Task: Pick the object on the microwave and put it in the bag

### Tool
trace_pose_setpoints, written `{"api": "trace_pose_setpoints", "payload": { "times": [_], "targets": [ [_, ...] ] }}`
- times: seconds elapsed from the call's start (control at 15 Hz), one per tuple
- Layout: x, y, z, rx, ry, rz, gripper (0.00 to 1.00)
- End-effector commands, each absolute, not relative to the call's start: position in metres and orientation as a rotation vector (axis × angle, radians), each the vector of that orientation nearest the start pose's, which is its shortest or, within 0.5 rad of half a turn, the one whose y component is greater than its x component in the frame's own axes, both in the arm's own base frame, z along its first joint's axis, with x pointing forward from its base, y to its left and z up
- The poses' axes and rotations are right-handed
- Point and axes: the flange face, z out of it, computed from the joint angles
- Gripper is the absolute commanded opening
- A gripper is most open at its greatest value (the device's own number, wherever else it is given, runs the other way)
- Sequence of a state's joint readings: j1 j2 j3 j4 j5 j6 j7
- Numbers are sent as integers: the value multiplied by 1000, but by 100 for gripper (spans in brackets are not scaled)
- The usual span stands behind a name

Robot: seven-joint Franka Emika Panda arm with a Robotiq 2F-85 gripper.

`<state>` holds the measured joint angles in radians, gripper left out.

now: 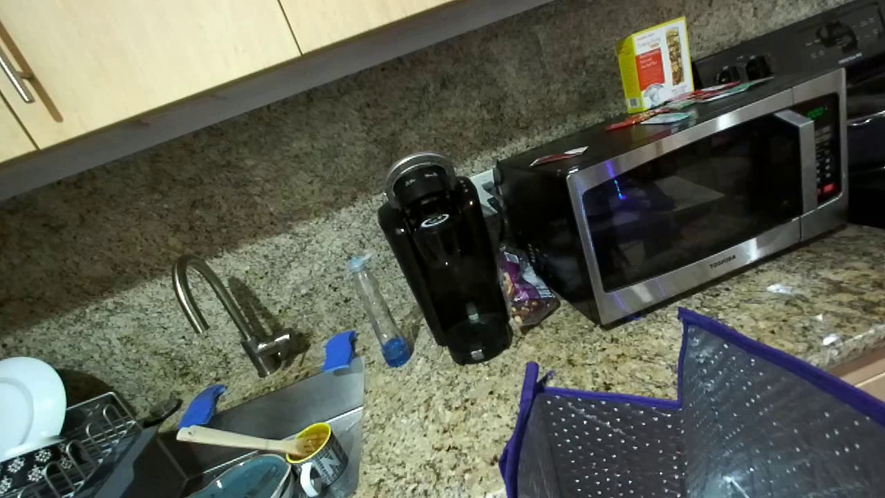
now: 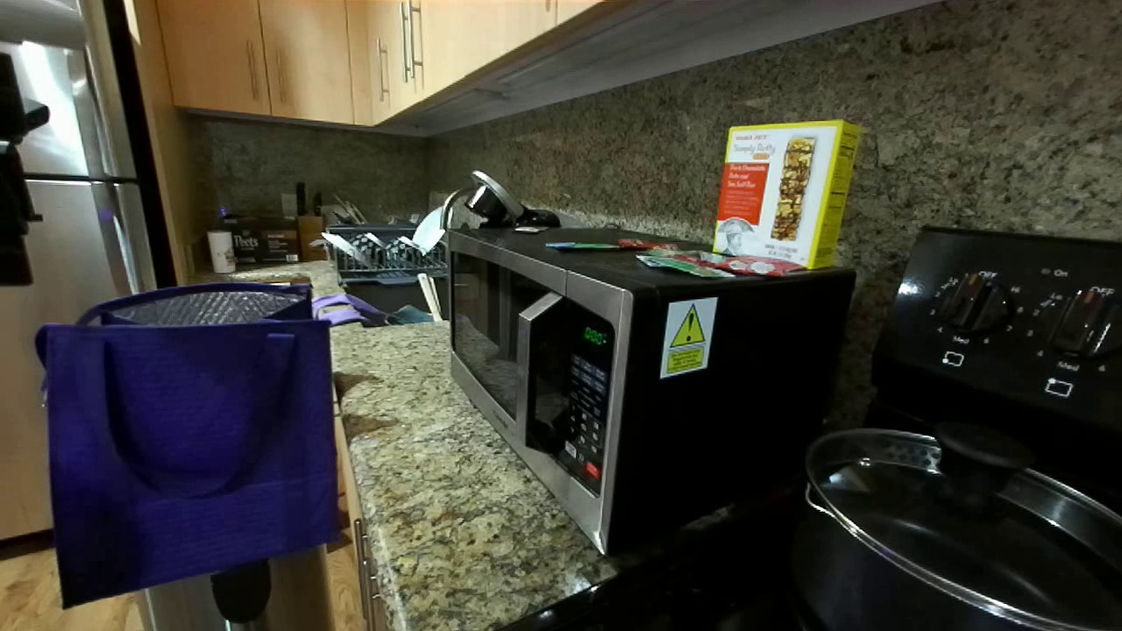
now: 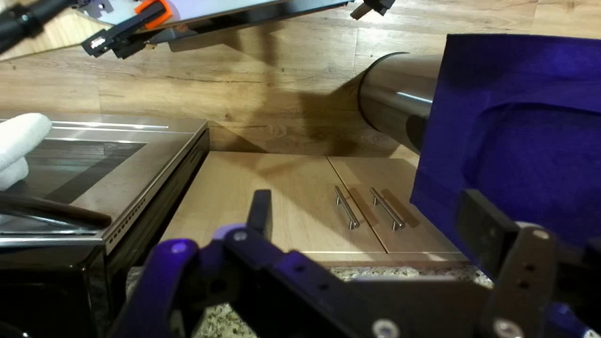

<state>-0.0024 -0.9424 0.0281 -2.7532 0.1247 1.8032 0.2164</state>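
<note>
The microwave [image 1: 691, 200] is a silver-fronted oven with a black top on the counter; an exterior view also shows its near end [image 2: 701, 421]. On top stand a yellow and white bar box [image 1: 657, 66] [image 2: 780, 193] and several flat red and green packets [image 1: 681, 107] [image 2: 719, 263]. A small red packet [image 1: 560, 156] lies near the other end. The purple bag [image 2: 193, 438] is open at the top, with a shiny grey lining [image 1: 774, 415]; it also shows in the wrist view [image 3: 521, 94]. My gripper [image 3: 370, 209] is open and empty, with the bag beyond its right finger.
A black coffee maker [image 1: 449, 263], a clear bottle [image 1: 380, 311] and a snack bag [image 1: 529, 294] stand beside the microwave. A sink [image 1: 290, 401] holds a mug. A lidded pot [image 2: 955, 543] sits on the stove. Upper cabinets [image 2: 491, 53] overhang the counter. A metal bin [image 3: 399, 94] stands below the bag.
</note>
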Motion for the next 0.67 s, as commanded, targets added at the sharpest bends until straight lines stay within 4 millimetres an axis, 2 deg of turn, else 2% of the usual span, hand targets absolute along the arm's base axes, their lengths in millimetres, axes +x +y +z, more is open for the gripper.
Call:
{"api": "trace_pose_setpoints", "payload": {
  "times": [0.0,0.27,0.6],
  "targets": [
    [305,27,503,-3098,321,-2,100],
    [357,56,545,-3180,163,-80,100],
    [435,108,567,-3226,-67,-194,100]
  ]
}}
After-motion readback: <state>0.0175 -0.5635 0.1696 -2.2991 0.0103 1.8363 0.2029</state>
